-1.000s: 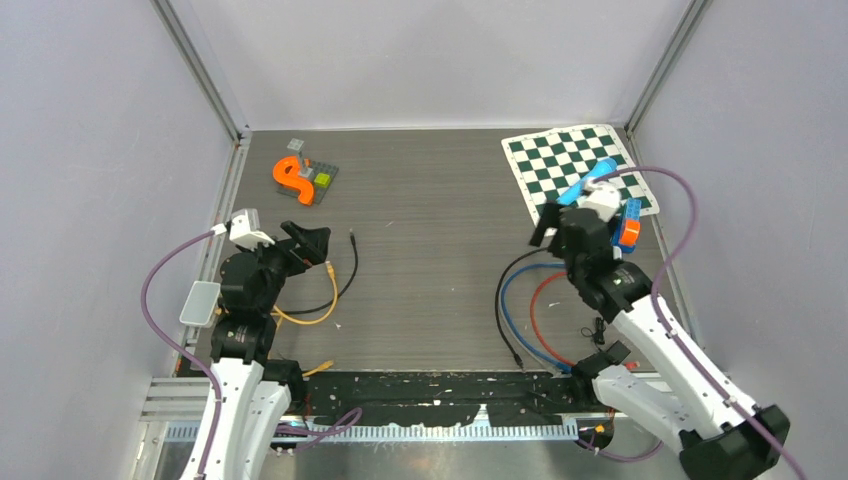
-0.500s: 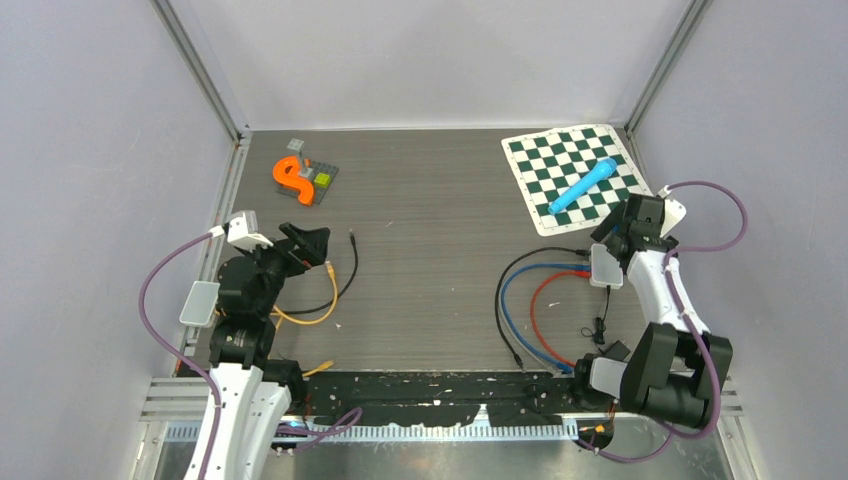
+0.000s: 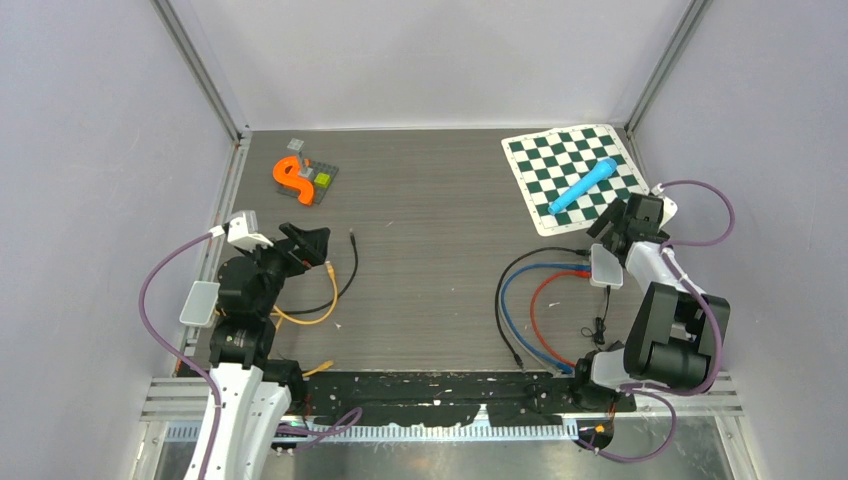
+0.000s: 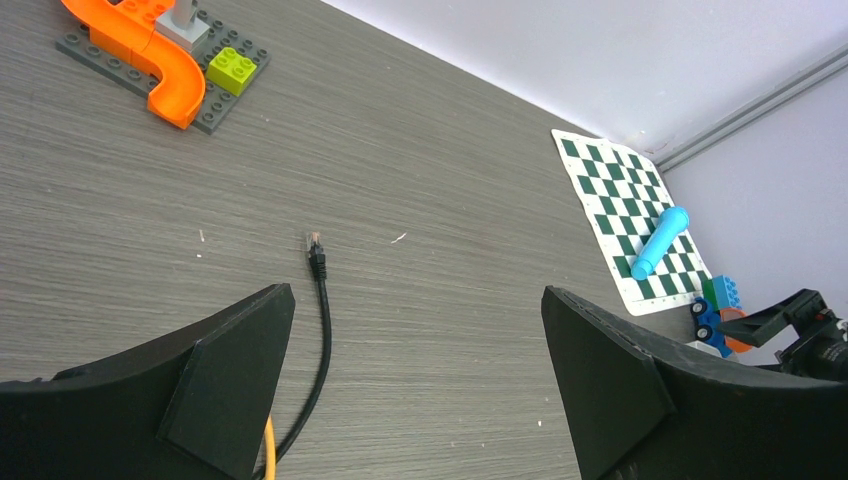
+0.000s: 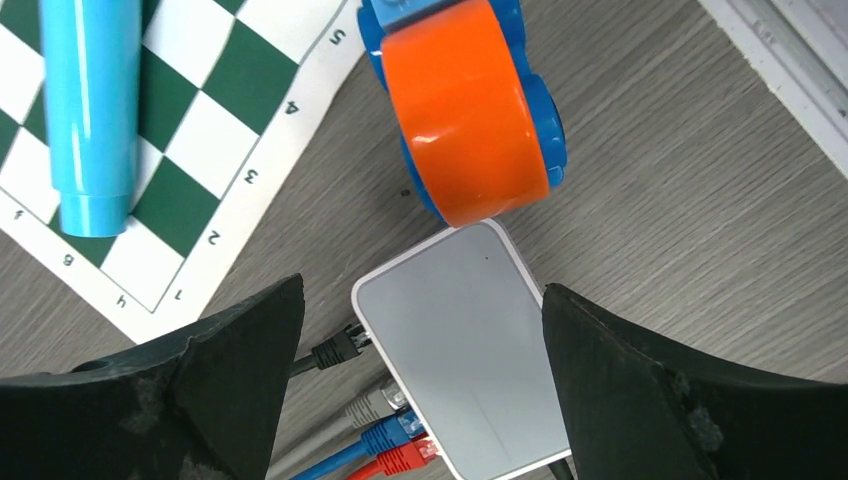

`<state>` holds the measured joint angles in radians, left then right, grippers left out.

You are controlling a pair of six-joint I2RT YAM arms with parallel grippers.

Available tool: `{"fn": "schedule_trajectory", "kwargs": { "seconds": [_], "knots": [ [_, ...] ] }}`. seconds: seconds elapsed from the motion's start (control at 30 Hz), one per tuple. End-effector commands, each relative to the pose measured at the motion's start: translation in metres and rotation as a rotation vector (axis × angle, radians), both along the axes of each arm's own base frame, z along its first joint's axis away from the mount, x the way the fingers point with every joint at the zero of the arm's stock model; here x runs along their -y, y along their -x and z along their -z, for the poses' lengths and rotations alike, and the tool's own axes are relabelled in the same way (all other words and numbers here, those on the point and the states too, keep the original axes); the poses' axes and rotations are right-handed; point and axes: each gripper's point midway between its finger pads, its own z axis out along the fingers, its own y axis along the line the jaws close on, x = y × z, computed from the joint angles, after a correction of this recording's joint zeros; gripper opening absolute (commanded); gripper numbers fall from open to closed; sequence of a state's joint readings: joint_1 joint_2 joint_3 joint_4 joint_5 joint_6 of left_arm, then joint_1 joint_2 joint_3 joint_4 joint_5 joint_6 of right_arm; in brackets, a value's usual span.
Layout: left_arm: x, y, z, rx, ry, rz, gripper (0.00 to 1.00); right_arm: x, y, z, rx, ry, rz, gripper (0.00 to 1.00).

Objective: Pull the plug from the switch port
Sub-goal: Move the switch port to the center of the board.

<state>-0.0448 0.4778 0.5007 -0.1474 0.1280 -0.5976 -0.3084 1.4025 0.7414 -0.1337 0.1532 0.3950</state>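
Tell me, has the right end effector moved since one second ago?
Yes. In the top view the right end effector moved rightward, off the checkered mat and its lower edge, to beside its lower right corner.

- Your left arm [image 3: 240,290] and right arm [image 3: 665,338] each pair white links with bulky black joint housings.
- A purple cable [image 3: 141,292] loops along each arm.
- Each wrist view shows matte black, wedge-shaped fingers [image 4: 230,370].
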Motion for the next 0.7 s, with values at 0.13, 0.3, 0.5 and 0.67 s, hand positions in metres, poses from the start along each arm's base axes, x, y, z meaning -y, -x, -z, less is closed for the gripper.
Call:
{"fn": "schedule_trajectory", "kwargs": {
  "seconds": [0.13,0.3,0.5,0.67],
  "knots": [
    [0.002,-0.004,-0.009,0.024,0.006,0.014,0.99,0.002,-0.01,0.015,0.047,-0.038,0.003,0.95],
    [0.002,-0.004,-0.008,0.025,0.009,0.01,0.99,0.003,-0.006,0.031,-0.037,-0.049,0.004,0.97],
    [0.002,-0.005,-0.008,0.027,0.012,0.008,0.99,-0.019,-0.014,0.026,0.006,-0.125,-0.105,0.98],
    [0.002,-0.006,-0.01,0.028,0.011,0.01,0.99,-0.039,-0.013,0.021,0.047,-0.187,-0.183,1.0]
  ]
}}
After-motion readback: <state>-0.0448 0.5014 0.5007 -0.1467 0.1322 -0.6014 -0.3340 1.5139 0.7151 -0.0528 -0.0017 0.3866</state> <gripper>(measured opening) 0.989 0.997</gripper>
